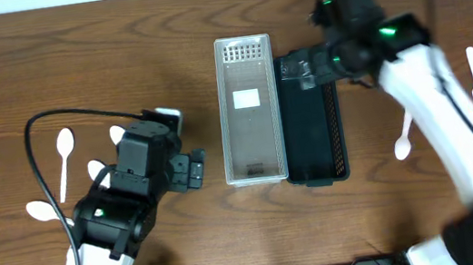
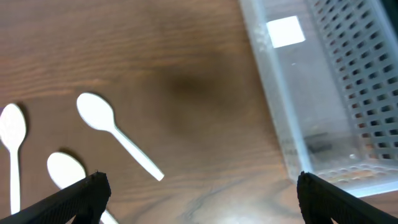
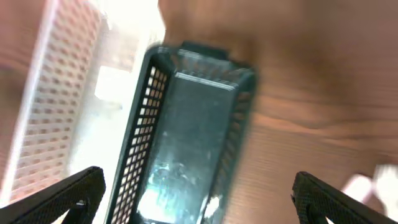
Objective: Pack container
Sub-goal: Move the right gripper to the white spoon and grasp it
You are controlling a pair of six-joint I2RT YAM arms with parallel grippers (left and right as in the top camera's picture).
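Spread, empty jaws of the left gripper (image 2: 200, 190) are held just beside white spoons (image 2: 93, 112), lower left; beyond, upper right, the clear container (image 2: 270, 93) is laid, long axis up-frame; the right gripper (image 3: 199, 183), likewise spread, is held over the black basket (image 3: 186, 143).

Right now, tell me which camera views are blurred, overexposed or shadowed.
Right wrist: heavy motion blur, black basket smeared, clear container blown out white. Left wrist: fairly sharp, soft shadow on the table. Overhead: crisp, though the right arm is smeared.
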